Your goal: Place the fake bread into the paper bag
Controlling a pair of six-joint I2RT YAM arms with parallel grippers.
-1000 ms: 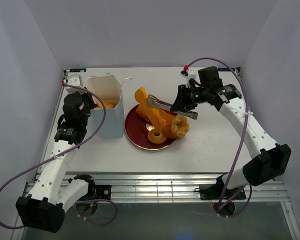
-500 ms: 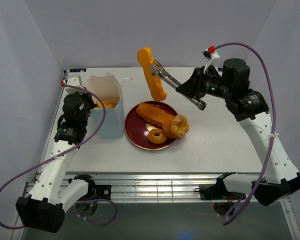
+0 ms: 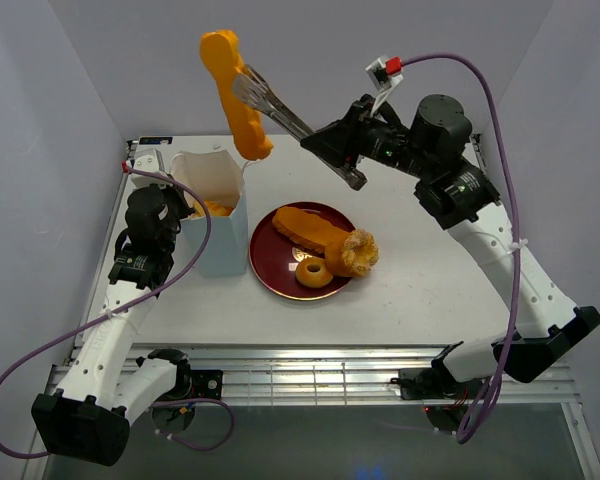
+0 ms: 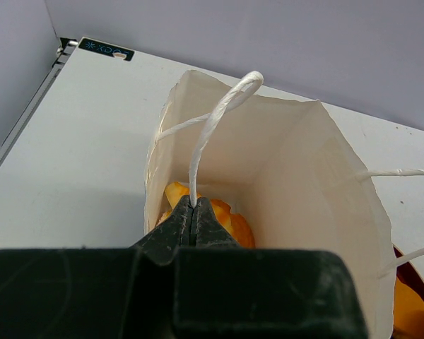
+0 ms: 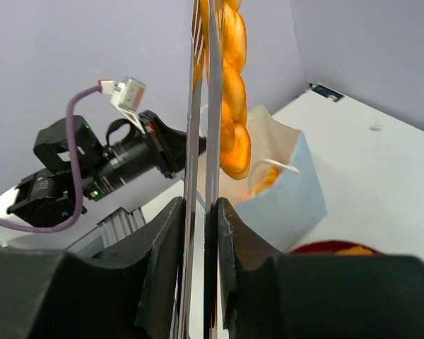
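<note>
My right gripper (image 3: pixel 346 162) is shut on metal tongs (image 3: pixel 280 115). The tongs pinch a long twisted orange bread (image 3: pixel 235 95), which hangs high above the open light blue paper bag (image 3: pixel 223 240). In the right wrist view the bread (image 5: pixel 230 92) hangs over the bag's mouth (image 5: pixel 283 198), beside the tongs (image 5: pixel 201 141). My left gripper (image 4: pixel 192 212) is shut on the bag's white cord handle (image 4: pixel 212 127) at the bag's near rim. Orange bread (image 4: pixel 230 220) lies inside the bag. Three pastries remain on the dark red plate (image 3: pixel 270 268): a long oval roll (image 3: pixel 310 228), a ring (image 3: pixel 313 272) and a pleated bun (image 3: pixel 358 252).
The plate stands just right of the bag. The left arm (image 3: pixel 145 250) stands against the bag's left side. Grey walls enclose the table on three sides. The table's left edge (image 4: pixel 28 113) runs close to the bag.
My right gripper lifted the long bread off the plate with the tongs and swung it up and left, to above the bag. The left gripper and the bag have not moved.
</note>
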